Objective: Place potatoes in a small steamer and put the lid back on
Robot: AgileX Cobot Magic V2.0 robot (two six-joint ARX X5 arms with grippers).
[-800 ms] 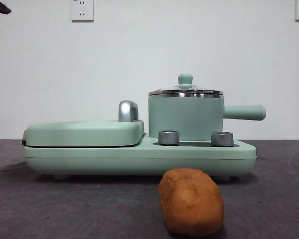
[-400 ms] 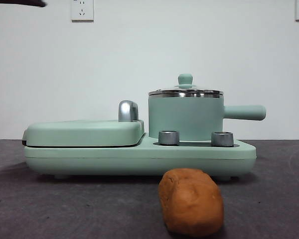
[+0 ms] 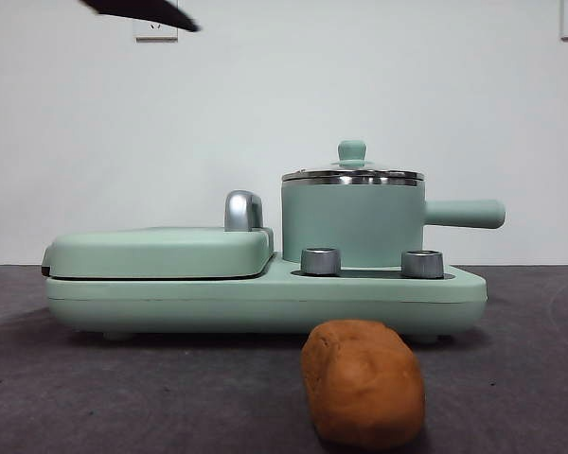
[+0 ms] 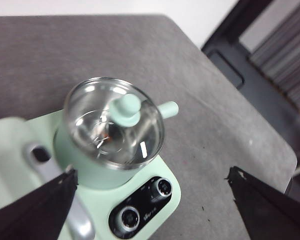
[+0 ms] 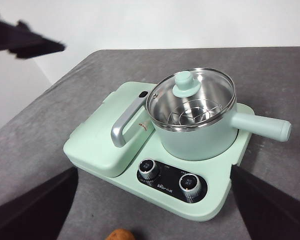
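Lid (image 3: 352, 173) seated on steamer (image 3: 353, 224); wire rack visible inside.
Potato (image 3: 363, 382) lies on desk (image 3: 123, 397); left end effector (image 4: 150, 200) released high up, left of lid; right end effector (image 5: 150, 200) released, well apart.

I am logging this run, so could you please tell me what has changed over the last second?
A dark arm tip has slid in along the front view's top edge, from the corner towards the lid; the wrist views suggest the left arm. Nothing was taken or released. Potato, steamer and lid are unmoved.
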